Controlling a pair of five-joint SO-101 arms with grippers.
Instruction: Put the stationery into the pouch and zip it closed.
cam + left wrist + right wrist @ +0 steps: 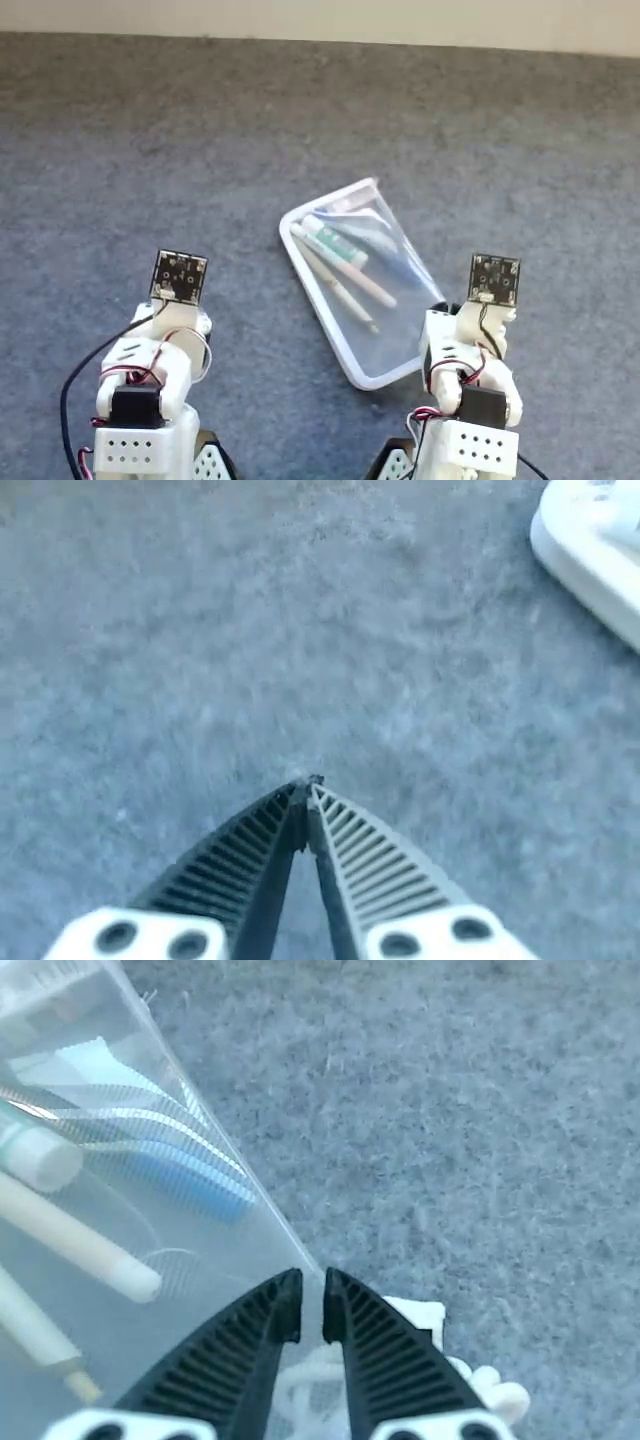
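A clear pouch [385, 350] with a thick white rim lies at the table's middle. Inside it are white pens [345, 275], a white tube with a green label [335, 245] and a blue-striped item [190, 1175]. My right gripper [311, 1288] is shut at the pouch's near right corner, its tips over the thin clear edge [225, 1155]; a white tab [418, 1317] shows just behind one finger. My left gripper [305, 784] is shut and empty over bare carpet, left of the pouch rim [585, 555]. The left arm [160, 345] stands at the near left.
Grey carpet [150, 150] covers the whole table. A pale strip [320, 20] runs along the far edge. The right arm's base [470, 420] stands close to the pouch's near end.
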